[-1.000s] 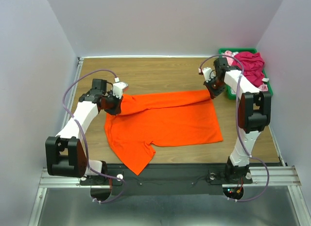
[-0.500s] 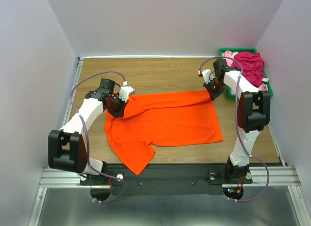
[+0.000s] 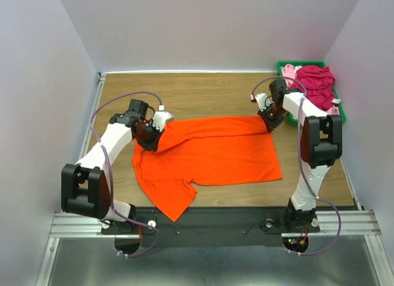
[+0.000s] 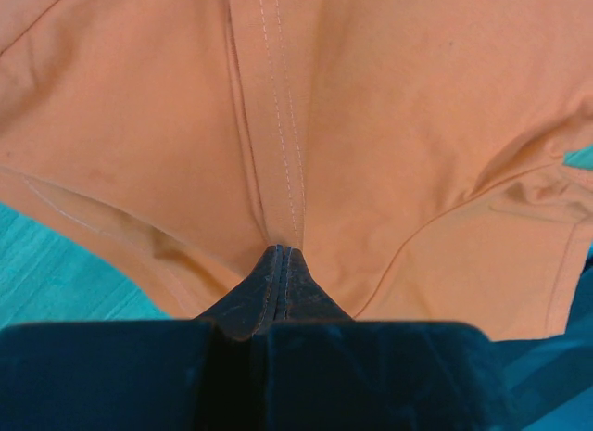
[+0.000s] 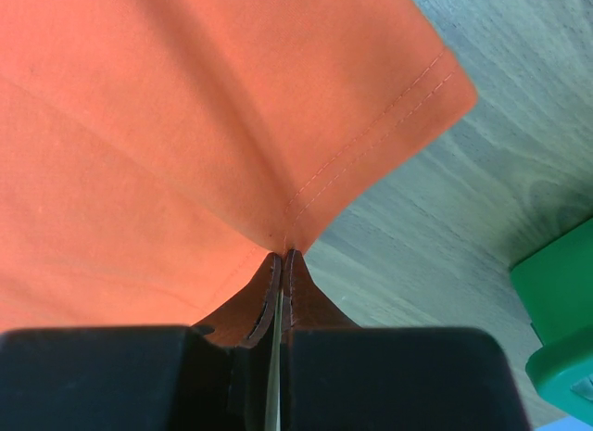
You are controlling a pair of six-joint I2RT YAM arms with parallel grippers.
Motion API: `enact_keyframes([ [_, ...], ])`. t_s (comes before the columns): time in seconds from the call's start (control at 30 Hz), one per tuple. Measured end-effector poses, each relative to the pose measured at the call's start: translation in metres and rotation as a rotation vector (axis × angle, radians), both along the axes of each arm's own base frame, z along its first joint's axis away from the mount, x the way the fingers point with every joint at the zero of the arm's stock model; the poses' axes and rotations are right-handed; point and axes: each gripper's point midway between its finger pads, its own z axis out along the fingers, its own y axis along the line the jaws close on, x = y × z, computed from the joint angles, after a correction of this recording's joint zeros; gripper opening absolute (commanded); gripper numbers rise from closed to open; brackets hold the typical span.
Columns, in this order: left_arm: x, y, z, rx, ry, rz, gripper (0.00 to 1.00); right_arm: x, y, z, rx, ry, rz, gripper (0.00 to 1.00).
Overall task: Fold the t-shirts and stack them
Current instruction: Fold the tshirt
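Observation:
A bright orange t-shirt point(image 3: 209, 154) lies spread across the wooden table, its far edge lifted into a fold. My left gripper point(image 3: 157, 129) is shut on stitched cloth near the shirt's left end; my right gripper point(image 3: 266, 119) is shut on the hemmed corner point(image 5: 371, 125) at the far right. In both wrist views the jaws are pressed together with orange cloth pinched between them. A magenta t-shirt point(image 3: 315, 83) and a pale pink t-shirt point(image 3: 288, 69) lie crumpled in the bin at the back right.
The green plastic bin point(image 3: 340, 111) stands at the table's far right corner, close to my right arm; its edge shows in the right wrist view point(image 5: 561, 310). White walls enclose the table on three sides. Bare wood point(image 3: 203, 92) lies beyond the shirt.
My left gripper has carried its part of the orange shirt rightward and a little toward the middle. The right gripper has shifted slightly, still holding its corner.

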Motion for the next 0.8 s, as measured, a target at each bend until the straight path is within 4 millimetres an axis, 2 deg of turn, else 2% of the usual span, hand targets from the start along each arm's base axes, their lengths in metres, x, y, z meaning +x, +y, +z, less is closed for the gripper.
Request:
enact_keyframes([
  [0.23,-0.003,-0.003,0.006,-0.012,0.016,-0.008,0.0,0.0,-0.001,0.0,-0.006,-0.001,-0.001,0.01],
  [0.43,-0.004,0.001,0.002,0.009,0.015,-0.006,0.0,-0.001,-0.002,-0.001,-0.01,0.0,0.012,0.02],
  [0.47,-0.005,0.001,-0.001,0.013,0.02,-0.006,0.0,-0.002,-0.003,-0.002,-0.011,0.004,0.014,0.1],
  [0.5,-0.007,0.003,-0.005,0.021,0.031,-0.006,0.17,-0.004,-0.004,-0.003,-0.011,0.009,0.013,0.36],
  [0.53,-0.007,0.003,-0.007,0.024,0.035,-0.007,0.28,-0.006,-0.005,-0.005,-0.012,0.016,0.014,0.48],
  [0.57,-0.009,0.004,-0.01,0.03,0.045,-0.013,0.4,-0.007,-0.005,-0.006,-0.012,0.02,0.012,0.58],
  [0.63,-0.008,0.005,-0.012,0.031,0.051,-0.017,0.49,-0.009,-0.007,-0.007,-0.013,0.029,0.019,0.72],
  [0.7,-0.007,0.008,-0.009,0.019,0.051,-0.019,0.59,-0.01,-0.006,-0.005,0.001,0.032,0.029,0.73],
  [0.8,0.017,0.019,0.014,-0.022,-0.001,0.023,0.6,-0.002,-0.004,0.008,0.027,0.014,0.02,0.72],
])
